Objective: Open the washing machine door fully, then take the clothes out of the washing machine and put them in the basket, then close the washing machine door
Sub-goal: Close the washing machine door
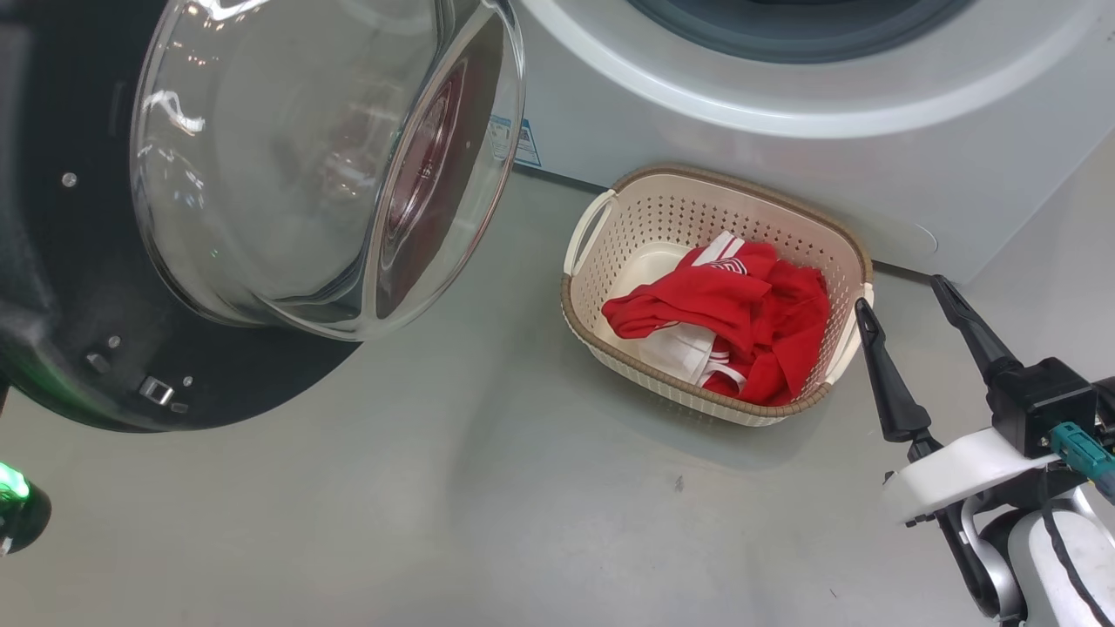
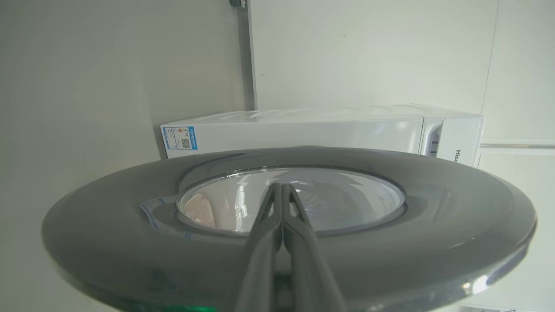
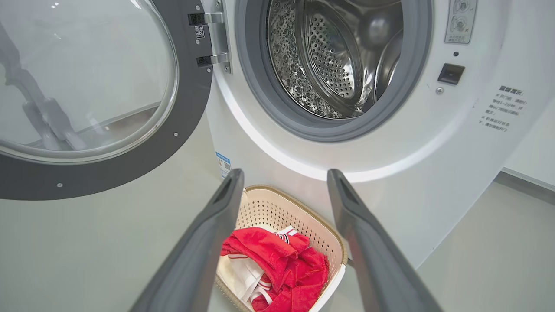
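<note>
Right wrist view: washing machine (image 3: 433, 143) noted as a white, boxy front-loader, with a grey rubber ring (image 3: 256, 86) around a perforated steel drum (image 3: 329, 56). Washing machine door (image 1: 52, 287) is swung open at the left; its rim is glossy black and its glass bowl (image 1: 287, 174) clear and bulging. Basket (image 1: 662, 218), cream plastic with holes and a brown braided rim, is set on the floor (image 1: 435, 488) against the machine. Clothes (image 1: 749, 313), soft red fabric with white striped trim, lie crumpled inside it. Right gripper (image 1: 901, 294) is seen with fingers spread wide and nothing held, just beside the basket's right handle, apart from the clothes. Left gripper (image 2: 282, 187) is seen with fingers pressed together over the door's outer glass; contact cannot be judged.
</note>
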`<state>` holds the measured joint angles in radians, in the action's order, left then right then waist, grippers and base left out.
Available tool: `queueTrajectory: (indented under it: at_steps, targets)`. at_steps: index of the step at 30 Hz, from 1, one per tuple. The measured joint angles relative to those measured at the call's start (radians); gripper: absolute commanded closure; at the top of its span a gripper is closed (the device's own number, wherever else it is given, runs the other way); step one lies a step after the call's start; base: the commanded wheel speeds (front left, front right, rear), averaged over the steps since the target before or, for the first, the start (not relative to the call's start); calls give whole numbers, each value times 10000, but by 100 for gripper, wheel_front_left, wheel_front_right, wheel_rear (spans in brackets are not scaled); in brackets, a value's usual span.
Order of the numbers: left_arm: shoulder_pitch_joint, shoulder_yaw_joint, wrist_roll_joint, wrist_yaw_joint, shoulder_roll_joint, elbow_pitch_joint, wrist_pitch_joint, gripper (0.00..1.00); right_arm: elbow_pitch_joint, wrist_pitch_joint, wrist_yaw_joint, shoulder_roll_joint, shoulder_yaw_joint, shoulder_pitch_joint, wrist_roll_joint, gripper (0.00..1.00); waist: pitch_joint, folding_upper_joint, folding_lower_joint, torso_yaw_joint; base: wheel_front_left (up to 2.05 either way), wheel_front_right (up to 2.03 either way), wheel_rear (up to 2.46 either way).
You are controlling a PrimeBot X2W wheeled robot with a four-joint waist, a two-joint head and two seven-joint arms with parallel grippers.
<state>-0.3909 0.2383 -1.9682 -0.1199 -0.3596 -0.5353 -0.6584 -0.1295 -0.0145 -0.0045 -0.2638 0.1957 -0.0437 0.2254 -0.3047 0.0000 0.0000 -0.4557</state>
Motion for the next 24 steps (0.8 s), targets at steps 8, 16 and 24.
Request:
queueTrajectory:
  at_steps: [8, 16, 24]
  targets:
    - [538, 111, -21, 0, 276, 1578, -888, 100, 13, -167, -92, 121, -73, 12, 38, 0, 168, 0, 0, 131, 0, 0, 0]
    - [1204, 104, -29, 0, 890, 2976, -1726, 100, 38, -357, -240, 322, -54, 17, 132, 0, 278, 0, 0, 344, 0, 0, 0]
    - [1737, -153, -15, 0, 1532, 4084, -2360, 100, 102, -531, -249, 447, -40, 17, 196, 0, 306, 0, 0, 653, 0, 0, 0]
